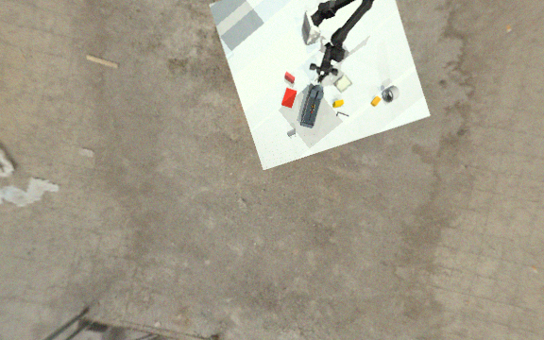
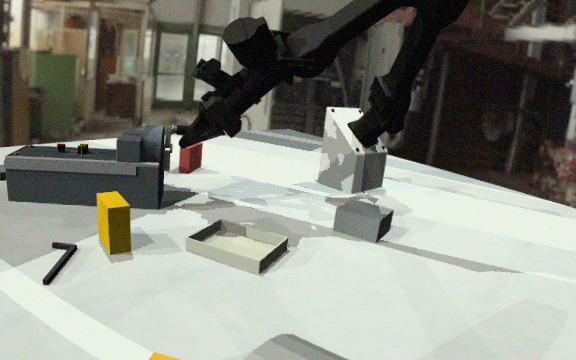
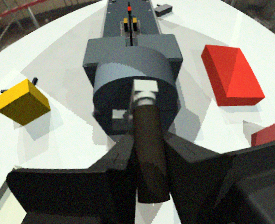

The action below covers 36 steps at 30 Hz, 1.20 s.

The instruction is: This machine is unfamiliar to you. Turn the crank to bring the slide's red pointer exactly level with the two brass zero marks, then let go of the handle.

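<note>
A grey-blue slide machine lies on the white table, with a round crank disc at its near end. My gripper is shut on the dark crank handle, which sticks out of the disc. On top of the machine, the red pointer sits farther from the crank than the brass marks, with a small gap between them.
A red block lies beside the machine, near the gripper. In front of it are a yellow block, a black hex key, a shallow tray and a grey box. A white wedge holds the arm.
</note>
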### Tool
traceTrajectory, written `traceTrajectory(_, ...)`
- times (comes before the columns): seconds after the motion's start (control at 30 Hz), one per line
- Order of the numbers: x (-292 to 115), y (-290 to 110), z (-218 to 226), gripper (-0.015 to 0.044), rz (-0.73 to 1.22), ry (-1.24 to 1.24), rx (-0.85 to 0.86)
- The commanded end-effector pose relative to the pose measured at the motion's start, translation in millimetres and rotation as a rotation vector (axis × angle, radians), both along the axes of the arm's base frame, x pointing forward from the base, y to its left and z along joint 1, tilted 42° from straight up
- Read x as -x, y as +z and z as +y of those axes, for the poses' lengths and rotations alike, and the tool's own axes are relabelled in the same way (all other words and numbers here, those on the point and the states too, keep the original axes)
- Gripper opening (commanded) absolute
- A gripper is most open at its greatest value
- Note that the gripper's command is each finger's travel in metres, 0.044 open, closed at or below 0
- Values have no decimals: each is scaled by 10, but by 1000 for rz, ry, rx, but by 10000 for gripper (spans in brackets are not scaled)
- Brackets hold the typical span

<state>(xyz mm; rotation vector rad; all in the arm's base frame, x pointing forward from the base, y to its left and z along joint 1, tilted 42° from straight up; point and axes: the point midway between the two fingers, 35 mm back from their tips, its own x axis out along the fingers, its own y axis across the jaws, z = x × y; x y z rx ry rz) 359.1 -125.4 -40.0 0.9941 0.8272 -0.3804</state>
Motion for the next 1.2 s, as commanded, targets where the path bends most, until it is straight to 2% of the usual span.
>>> traceTrajectory(0.0, 56, -65, -34, 0, 20, -14, 5)
traceTrajectory(1.17, 73, -104, -37, 0, 21, -14, 5)
